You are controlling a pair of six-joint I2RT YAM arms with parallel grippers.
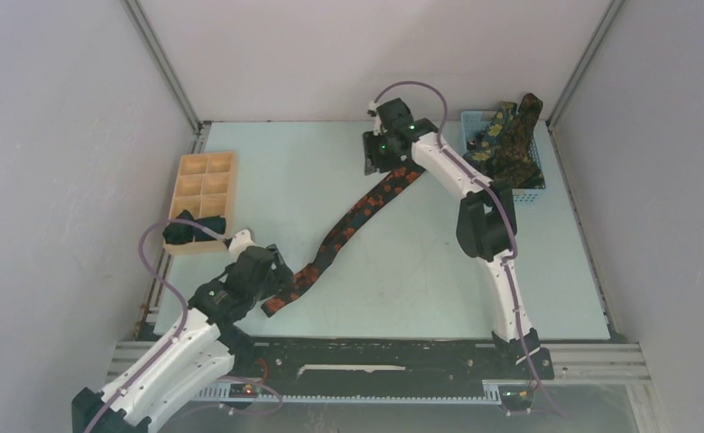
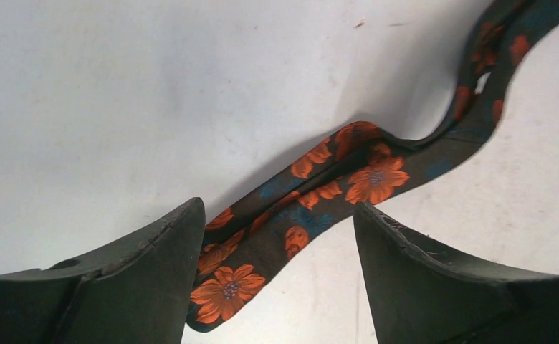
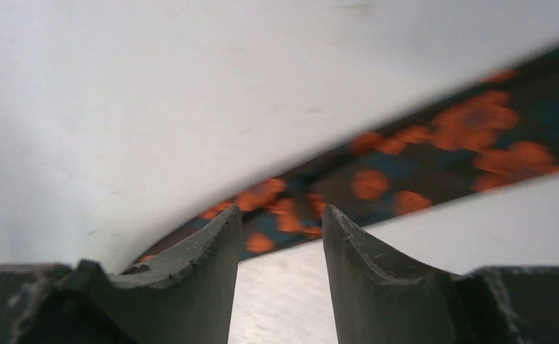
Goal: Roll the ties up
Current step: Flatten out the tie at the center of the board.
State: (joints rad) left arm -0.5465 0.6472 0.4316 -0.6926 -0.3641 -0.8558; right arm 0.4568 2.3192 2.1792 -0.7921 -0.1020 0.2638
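Observation:
A black tie with orange flowers (image 1: 348, 225) lies flat in a long diagonal across the table. Its near end (image 2: 226, 287) rests between the fingers of my left gripper (image 2: 276, 215), which hangs open just above it (image 1: 276, 280), and a small fold bunches the fabric further along. My right gripper (image 1: 383, 162) is over the tie's far end. In the right wrist view its jaws (image 3: 280, 215) stand apart, with the blurred tie (image 3: 420, 165) lying on the table past the fingertips, not clamped. Dark green ties with yellow flowers (image 1: 506, 140) are heaped in the basket.
The blue mesh basket (image 1: 531, 189) stands at the back right corner. A pale wooden compartment tray (image 1: 206, 176) sits at the left edge, with a dark rolled bundle (image 1: 190, 230) in its near compartment. Grey walls close in the table on three sides.

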